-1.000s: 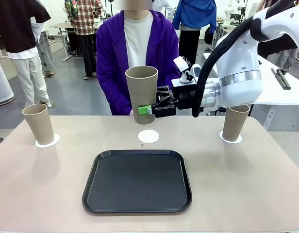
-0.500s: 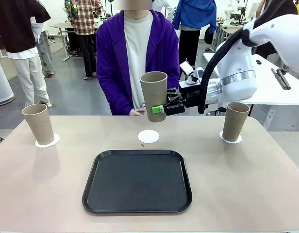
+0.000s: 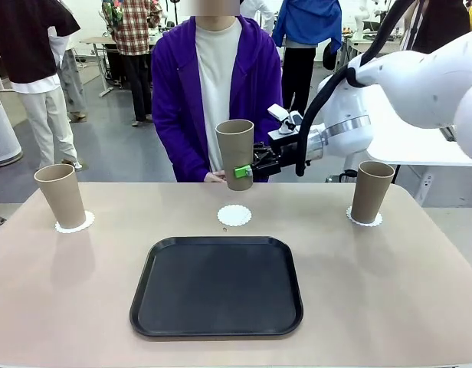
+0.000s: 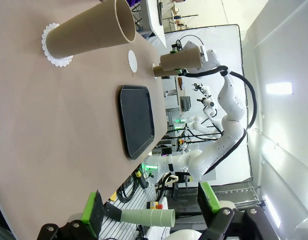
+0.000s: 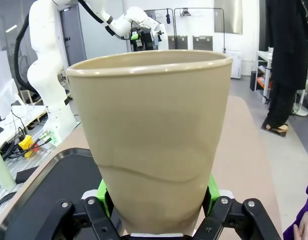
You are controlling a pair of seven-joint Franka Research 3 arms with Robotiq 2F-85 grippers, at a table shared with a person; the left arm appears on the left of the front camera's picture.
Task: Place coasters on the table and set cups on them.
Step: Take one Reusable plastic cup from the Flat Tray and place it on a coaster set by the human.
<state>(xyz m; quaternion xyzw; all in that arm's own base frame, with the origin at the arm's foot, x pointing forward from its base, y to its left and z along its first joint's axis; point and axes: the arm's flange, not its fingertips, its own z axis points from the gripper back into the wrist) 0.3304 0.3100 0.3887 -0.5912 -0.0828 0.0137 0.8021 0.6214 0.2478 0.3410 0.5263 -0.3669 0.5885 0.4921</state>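
My right gripper point(image 3: 244, 172) is shut on the lower part of a tan cup point(image 3: 235, 152), holding it upright in the air above the middle coaster point(image 3: 234, 215) on the table point(image 3: 389, 291). In the right wrist view the cup point(image 5: 154, 130) stands between the green pads point(image 5: 103, 192). A second cup point(image 3: 60, 195) stands on the left coaster point(image 3: 75, 225), and a third cup point(image 3: 372, 191) on the right coaster point(image 3: 364, 220). My left gripper point(image 4: 151, 207) is open and holds nothing, hanging off to the side of the left cup point(image 4: 91, 31).
A black tray point(image 3: 217, 285) lies on the near middle of the table, just in front of the middle coaster. A person in a purple jacket stands at the far edge, one hand point(image 3: 215, 177) resting right behind the held cup.
The right arm has carried the cup away from the camera toward the far side of the table, over the middle coaster. Both standing cups and the left gripper are unchanged.
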